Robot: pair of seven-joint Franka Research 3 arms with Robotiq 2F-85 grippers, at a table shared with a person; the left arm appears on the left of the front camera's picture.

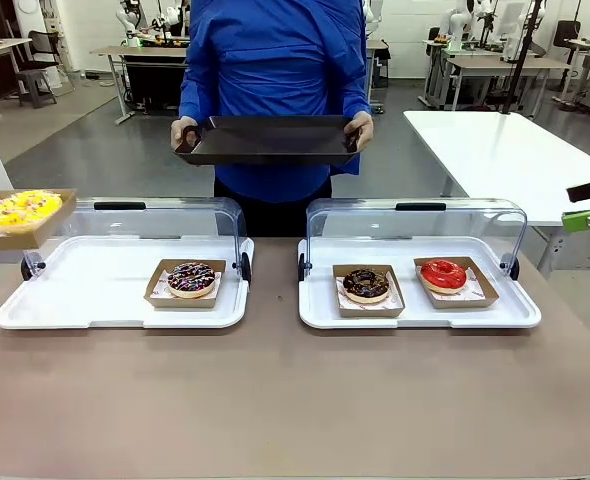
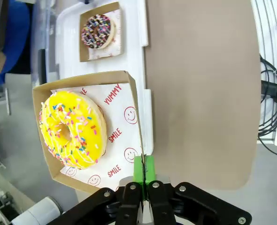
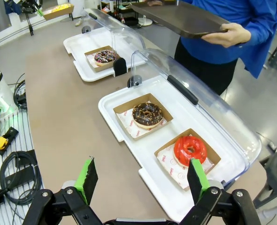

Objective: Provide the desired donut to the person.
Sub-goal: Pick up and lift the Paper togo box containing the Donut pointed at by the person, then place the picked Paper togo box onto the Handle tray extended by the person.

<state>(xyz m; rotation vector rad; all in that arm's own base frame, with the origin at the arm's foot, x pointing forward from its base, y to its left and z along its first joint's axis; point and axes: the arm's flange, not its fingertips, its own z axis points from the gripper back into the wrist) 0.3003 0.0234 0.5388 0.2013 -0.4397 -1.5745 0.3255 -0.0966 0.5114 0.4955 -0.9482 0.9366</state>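
A yellow sprinkled donut (image 2: 73,129) lies on printed paper in a brown cardboard tray (image 2: 129,86). My left gripper (image 2: 143,171) is shut on that tray's edge. In the front view the yellow donut (image 1: 23,208) hangs in its tray above the table's far left. The person (image 1: 275,90) in a blue shirt stands at the far side and holds out a dark serving tray (image 1: 265,140) with both hands. My right gripper (image 3: 143,180) is open with nothing between its fingers, and it sits at the table's right side (image 1: 587,205).
Two white display trays with raised clear lids stand on the table. The left one (image 1: 85,300) holds a sprinkled chocolate donut (image 1: 191,279). The right one (image 1: 415,315) holds a chocolate donut (image 1: 366,285) and a red donut (image 1: 443,274). Bare tabletop lies in front.
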